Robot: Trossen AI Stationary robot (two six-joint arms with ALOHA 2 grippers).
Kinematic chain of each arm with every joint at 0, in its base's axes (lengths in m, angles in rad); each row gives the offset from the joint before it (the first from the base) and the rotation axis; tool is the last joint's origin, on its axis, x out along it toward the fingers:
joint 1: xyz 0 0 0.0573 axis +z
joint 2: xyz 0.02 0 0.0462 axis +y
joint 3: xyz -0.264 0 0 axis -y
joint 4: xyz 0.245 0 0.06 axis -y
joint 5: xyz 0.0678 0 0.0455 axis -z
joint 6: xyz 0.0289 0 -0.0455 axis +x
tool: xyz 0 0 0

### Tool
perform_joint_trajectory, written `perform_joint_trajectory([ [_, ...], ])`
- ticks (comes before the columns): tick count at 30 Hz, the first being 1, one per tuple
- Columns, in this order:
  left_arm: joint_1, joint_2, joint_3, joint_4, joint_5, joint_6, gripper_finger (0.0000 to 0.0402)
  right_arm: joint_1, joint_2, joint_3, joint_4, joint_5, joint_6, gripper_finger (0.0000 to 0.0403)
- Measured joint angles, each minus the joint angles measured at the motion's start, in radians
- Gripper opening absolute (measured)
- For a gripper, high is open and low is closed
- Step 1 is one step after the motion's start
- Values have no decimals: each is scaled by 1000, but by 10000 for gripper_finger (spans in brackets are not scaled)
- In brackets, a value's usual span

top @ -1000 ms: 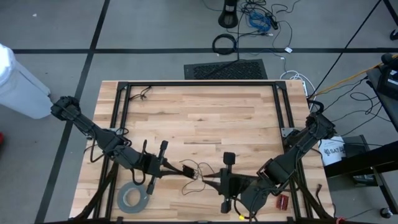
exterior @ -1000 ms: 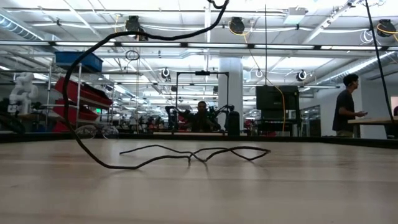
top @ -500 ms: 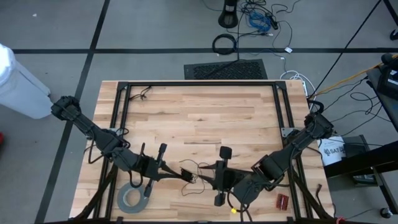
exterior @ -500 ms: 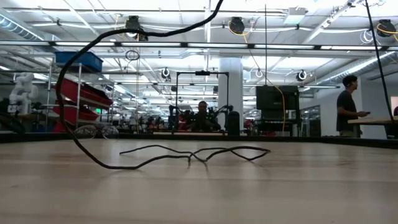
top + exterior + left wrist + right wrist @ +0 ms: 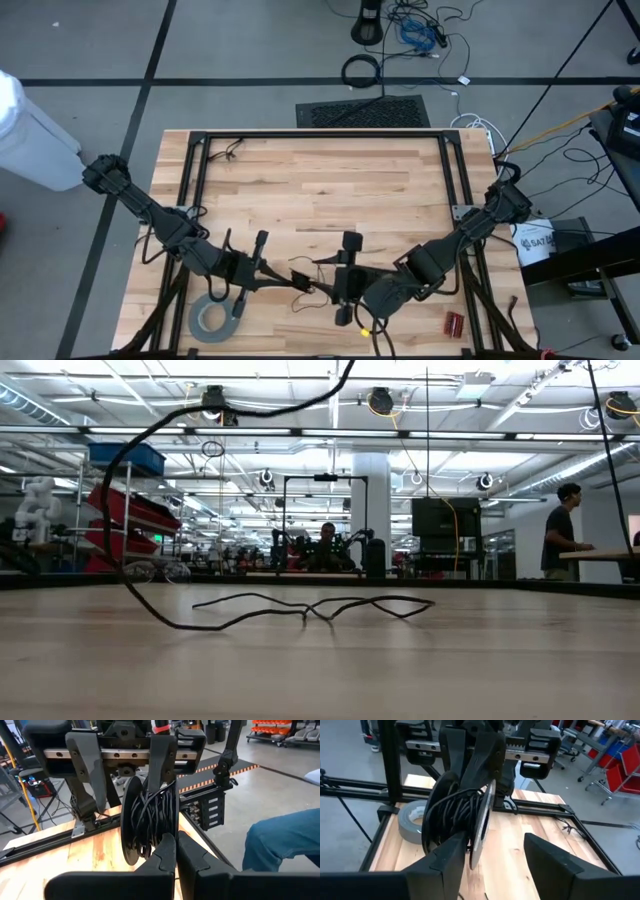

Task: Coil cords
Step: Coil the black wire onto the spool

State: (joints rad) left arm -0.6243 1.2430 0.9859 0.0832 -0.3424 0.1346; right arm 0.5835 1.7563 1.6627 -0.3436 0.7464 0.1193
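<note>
My left gripper is pinched shut on the rim of the spool, a small black reel wound with thin wire, low and left of center in the high view. My right gripper faces it from just beside, fingers about half open and holding nothing. The loose wire trails in wavy loops across the table at middle of the low view, with the tape roll at lower left in the high view.
</note>
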Motion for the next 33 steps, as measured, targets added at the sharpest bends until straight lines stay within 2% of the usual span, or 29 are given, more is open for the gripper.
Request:
perform_joint_trajectory([
  [6,0,0,0,3,0,-17,2,2,1,0,35,-31,-64,135],
  [13,0,0,0,2,0,-17,2,-8,2,0,33,-88,-85,15],
  [20,1,1,0,9,-2,-65,10,-1,2,0,27,-60,-94,3],
  [23,-4,1,0,17,-2,-91,44,1,0,0,28,-59,-99,2],
  [28,-35,1,0,23,-14,-133,131,14,-29,0,-9,-70,-91,1],
  [33,-93,-8,0,21,-70,-190,202,39,-66,0,-64,-63,-74,0],
])
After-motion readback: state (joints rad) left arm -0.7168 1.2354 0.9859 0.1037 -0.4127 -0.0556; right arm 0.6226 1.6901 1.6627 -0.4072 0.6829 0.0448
